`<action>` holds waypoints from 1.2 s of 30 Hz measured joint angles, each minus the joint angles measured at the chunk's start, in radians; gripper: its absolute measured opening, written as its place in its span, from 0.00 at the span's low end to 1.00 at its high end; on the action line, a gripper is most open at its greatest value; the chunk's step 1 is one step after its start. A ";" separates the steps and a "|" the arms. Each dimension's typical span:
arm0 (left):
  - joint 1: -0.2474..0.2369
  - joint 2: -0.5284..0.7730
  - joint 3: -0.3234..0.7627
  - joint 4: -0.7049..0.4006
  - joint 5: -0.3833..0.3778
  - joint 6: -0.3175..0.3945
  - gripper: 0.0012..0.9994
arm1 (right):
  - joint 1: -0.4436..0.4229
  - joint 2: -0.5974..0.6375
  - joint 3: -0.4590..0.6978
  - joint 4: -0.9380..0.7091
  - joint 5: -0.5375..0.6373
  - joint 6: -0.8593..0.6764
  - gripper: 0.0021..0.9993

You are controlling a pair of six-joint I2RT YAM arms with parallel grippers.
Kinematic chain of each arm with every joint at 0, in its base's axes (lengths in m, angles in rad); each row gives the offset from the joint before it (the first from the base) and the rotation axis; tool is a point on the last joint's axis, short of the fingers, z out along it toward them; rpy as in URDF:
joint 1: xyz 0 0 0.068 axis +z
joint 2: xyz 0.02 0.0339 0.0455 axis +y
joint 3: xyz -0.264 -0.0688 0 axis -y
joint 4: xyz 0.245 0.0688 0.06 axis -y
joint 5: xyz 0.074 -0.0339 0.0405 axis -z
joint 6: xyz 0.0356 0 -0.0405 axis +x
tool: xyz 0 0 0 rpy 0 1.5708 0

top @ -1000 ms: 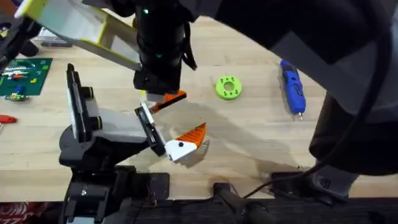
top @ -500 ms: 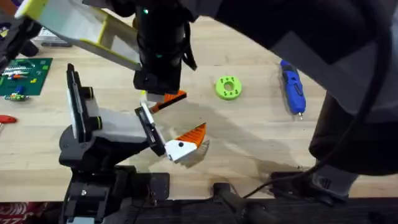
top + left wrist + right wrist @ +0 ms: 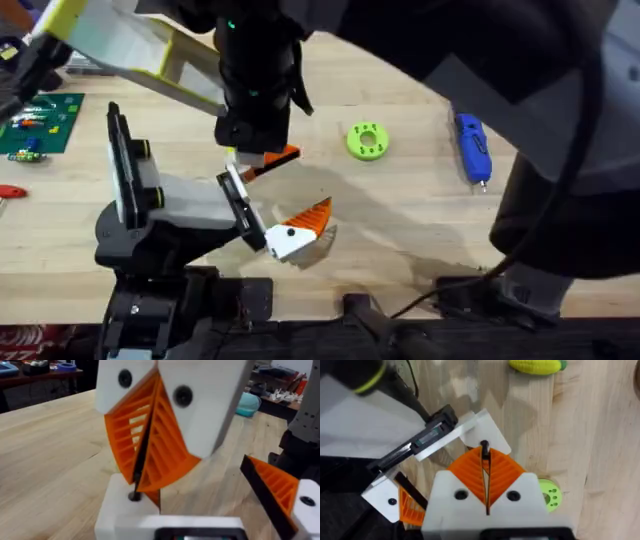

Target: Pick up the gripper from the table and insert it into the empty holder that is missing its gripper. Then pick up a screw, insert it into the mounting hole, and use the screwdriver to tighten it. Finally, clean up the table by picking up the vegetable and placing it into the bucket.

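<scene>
orange tapered tip on white beak base (image 3: pixel 272 157): light, stiff, slick; i'd pinch the base.
left gripper (image 3: pixel 136 480): pads wide open.
right gripper (image 3: pixel 484 452): pads shut.

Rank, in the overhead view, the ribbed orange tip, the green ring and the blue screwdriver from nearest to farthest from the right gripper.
1. ribbed orange tip: just beside the right gripper, towards the bases.
2. green ring: on its right.
3. screwdriver: far right.
</scene>
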 joint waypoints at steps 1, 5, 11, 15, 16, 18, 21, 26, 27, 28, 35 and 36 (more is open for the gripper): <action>0.000 0.000 0.000 0.000 0.000 0.000 0.99 | 0.000 0.003 0.000 0.000 0.000 0.000 0.01; 0.000 0.000 0.000 0.000 0.000 0.000 0.99 | 0.000 0.008 0.000 0.000 0.000 0.000 0.01; 0.000 0.000 0.000 0.000 0.000 0.000 0.99 | 0.000 0.008 0.000 0.000 0.000 0.000 0.01; 0.000 0.000 0.000 0.000 0.000 0.000 0.99 | 0.000 0.008 0.000 0.000 0.000 0.000 0.01; 0.000 0.000 0.000 0.000 0.000 0.000 0.99 | 0.000 0.008 0.000 0.000 0.000 0.000 0.01; 0.000 0.000 0.000 0.000 0.000 0.000 0.99 | 0.000 0.008 0.000 0.001 0.000 0.000 0.01; 0.000 0.000 0.000 0.000 0.000 0.000 0.99 | 0.000 0.008 0.000 0.000 0.000 0.000 0.01; 0.000 0.000 0.000 0.000 0.000 0.000 0.99 | 0.000 0.008 0.000 0.001 0.000 0.000 0.01; 0.000 0.000 0.000 0.000 0.000 0.000 0.99 | 0.000 0.009 0.000 0.002 0.000 0.000 0.01; 0.000 0.000 0.000 0.000 0.000 0.000 0.99 | 0.000 0.012 0.000 0.003 0.000 0.000 0.01; 0.000 0.005 0.000 -0.001 -0.001 -0.021 0.99 | 0.000 0.030 0.005 0.010 0.000 0.000 0.01; 0.000 0.005 0.000 -0.001 0.000 -0.021 0.99 | 0.000 0.030 0.006 0.010 0.000 0.000 0.01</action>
